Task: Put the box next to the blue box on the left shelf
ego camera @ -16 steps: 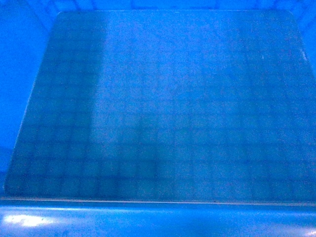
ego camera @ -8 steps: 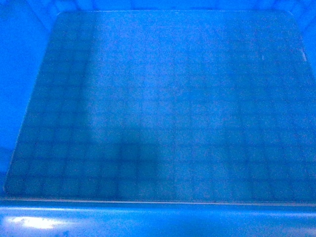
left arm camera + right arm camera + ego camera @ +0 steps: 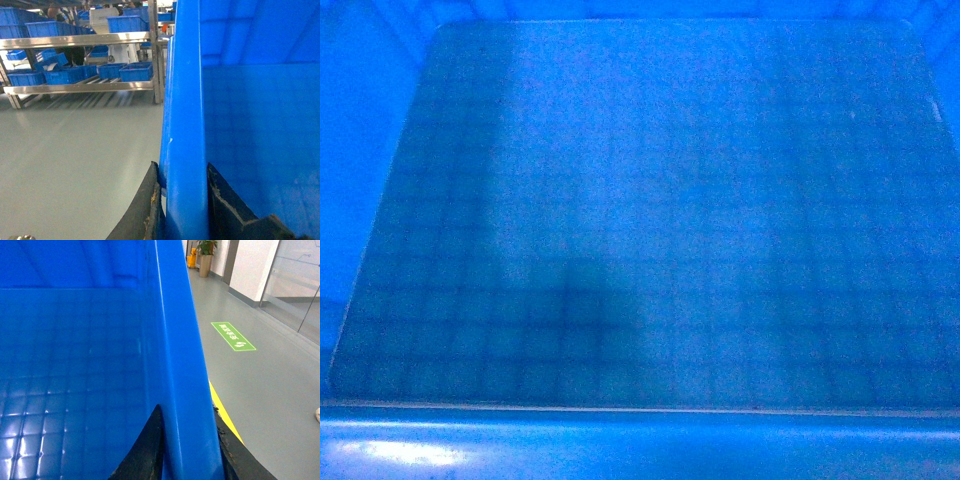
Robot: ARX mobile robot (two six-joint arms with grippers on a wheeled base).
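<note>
The large bright-blue plastic crate (image 3: 640, 220) showed a smooth, faintly gridded floor. The left gripper (image 3: 182, 200) pinched its left wall; the right gripper (image 3: 187, 445) pinched its right wall.

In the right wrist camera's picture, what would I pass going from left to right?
Gridded floor of the box → the box's right wall, straddled by the right gripper → yellow floor line → green floor sign → glass partition.

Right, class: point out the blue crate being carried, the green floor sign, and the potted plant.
blue crate (image 3: 650, 200): head view, on its gridded floor.
green floor sign (image 3: 233, 336): right wrist view, on the middle of the green panel.
potted plant (image 3: 206, 250): right wrist view, on its leaves.
</note>
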